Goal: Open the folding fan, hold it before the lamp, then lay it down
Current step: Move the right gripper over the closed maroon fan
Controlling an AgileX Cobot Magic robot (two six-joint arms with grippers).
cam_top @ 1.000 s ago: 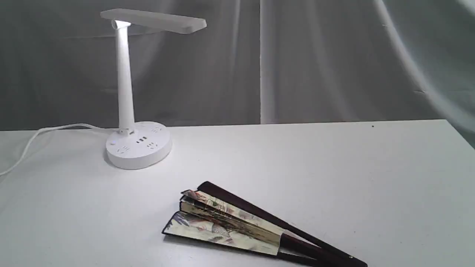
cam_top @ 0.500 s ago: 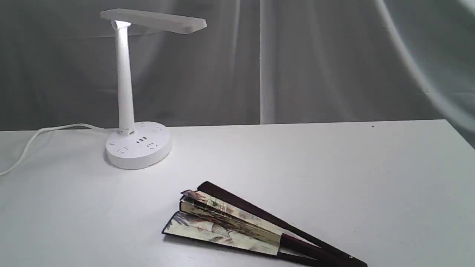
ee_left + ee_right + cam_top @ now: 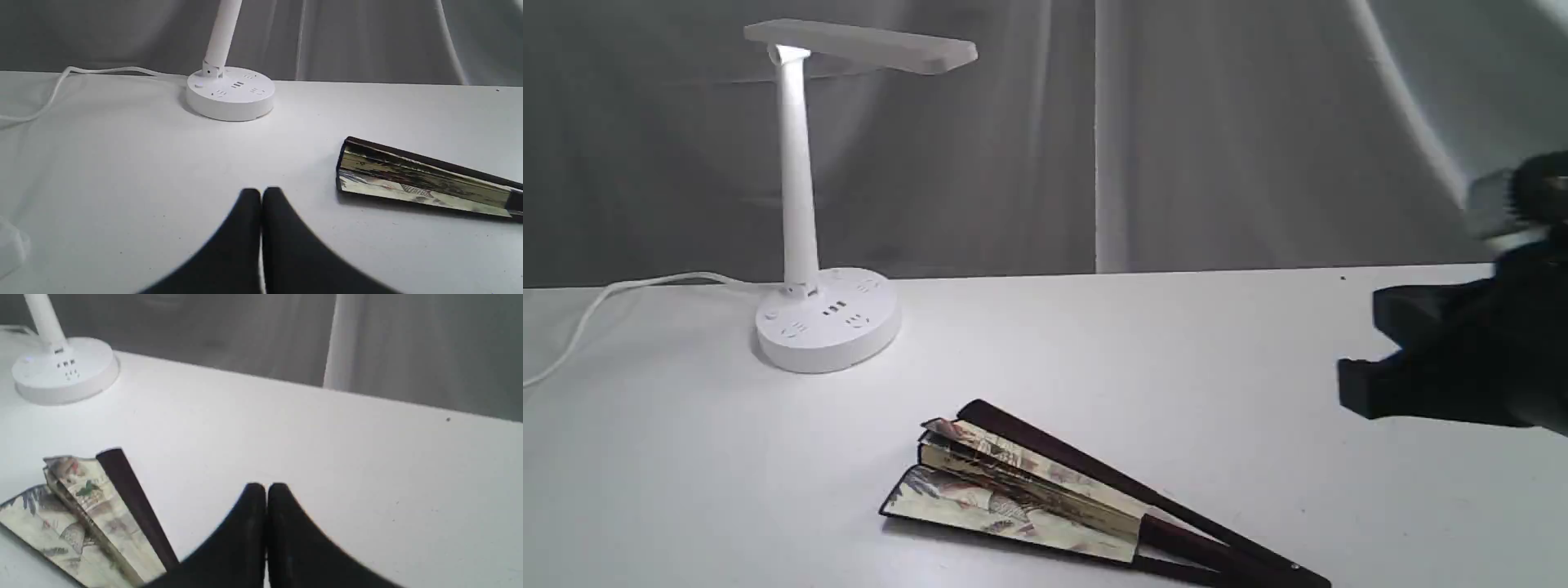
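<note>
**While the fan lies half-folded, neither gripper is on it**

Since the fan (image 3: 1021, 490) lies untouched on the table (image 3: 1176, 343), near the front and well apart from the lamp (image 3: 796, 188) at the back left, the step in hand looks to be the first reach for it. It is only partly spread. Its paper end points toward the lamp's side, and its dark wood runs to the pivot (image 3: 1294, 565) at the front right.

The right gripper (image 3: 265, 489) hangs above the table at the right, blurred in the exterior view, its fingers pressed together with nothing between them. The left gripper (image 3: 261, 194) is likewise closed and empty, well above bare table, with the fan's paper end off to one side. It does not show in the exterior view.

To do this well, I judge that both pairs of fingers must part before they descend. The right gripper is better placed for the wood near the pivot. The left could then take the top guard (image 3: 1062, 451), which stands a little clear of the pleats and offers a place to pinch. Grip wood, not paper, which would likely crease. The fan is thin and lies flat, so a careless approach may push it along the table rather than catch it.
</note>
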